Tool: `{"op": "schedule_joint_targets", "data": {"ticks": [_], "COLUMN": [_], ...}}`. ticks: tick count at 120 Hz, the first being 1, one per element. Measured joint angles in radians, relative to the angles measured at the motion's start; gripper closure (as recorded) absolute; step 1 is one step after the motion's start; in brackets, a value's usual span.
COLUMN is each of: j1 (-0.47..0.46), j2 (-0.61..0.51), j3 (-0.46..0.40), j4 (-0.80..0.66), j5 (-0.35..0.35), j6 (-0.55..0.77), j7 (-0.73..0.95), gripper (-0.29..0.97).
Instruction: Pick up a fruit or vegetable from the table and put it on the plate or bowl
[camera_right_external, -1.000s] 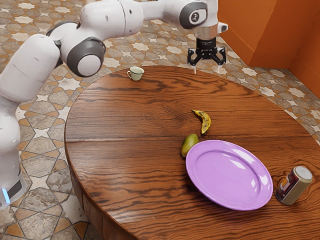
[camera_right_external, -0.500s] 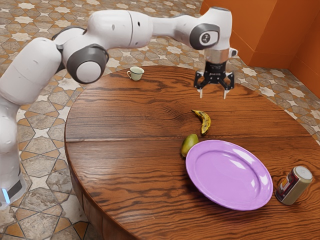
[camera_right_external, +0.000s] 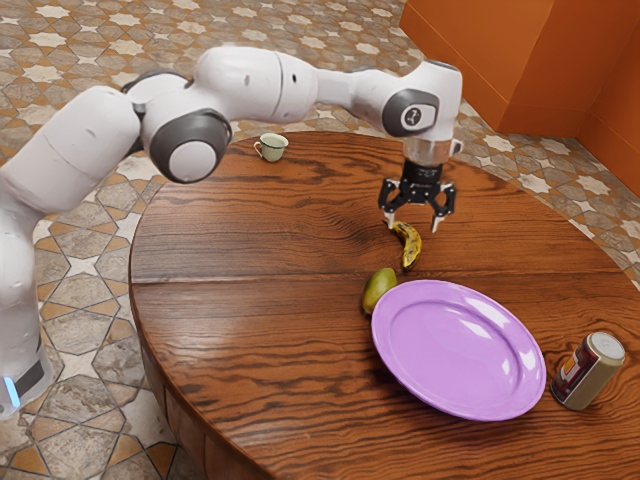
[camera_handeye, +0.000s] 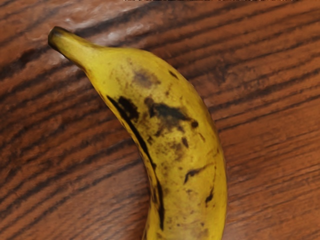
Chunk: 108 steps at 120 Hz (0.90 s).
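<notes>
Gripper (camera_right_external: 412, 223) hangs wide open, empty, just above one banana (camera_right_external: 409, 245) on the wooden table (camera_right_external: 250, 270). The wrist view reveals its black bruises. The exterior view shows one pear (camera_right_external: 378, 288), one purple plate (camera_right_external: 458, 348), one teacup (camera_right_external: 270, 147) and one can (camera_right_external: 588, 370).

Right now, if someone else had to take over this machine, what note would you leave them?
Gripper: open, hovers just over the stem end of the banana, holding nothing.
Things: the banana lies flat on the table, just beyond the far rim of the purple plate. A green pear lies by the plate's rim, on the exterior view's left.
Done: gripper lined up above the banana.
Left: lower, close on the banana, lift it, set it on the plate.
</notes>
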Motion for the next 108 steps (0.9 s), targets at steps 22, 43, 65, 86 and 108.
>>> {"op": "schedule_joint_targets", "data": {"ticks": [22,43,65,86,108], "j1": [0.007,0.007,0.008,0.008,0.005], "j2": [0.016,0.043,0.063,0.076,0.074], "j3": [0.001,0.0,0.001,0.001,0.001], "j4": [0.006,0.011,0.012,0.012,0.013], "j5": [0.0,0.0,0.0,0.0,0.001], "j6": [0.016,0.046,0.064,0.081,0.084], "j7": [-0.022,-0.037,-0.05,-0.06,-0.067], "gripper": [0.02,0.02,0.06,0.14,0.46]}}
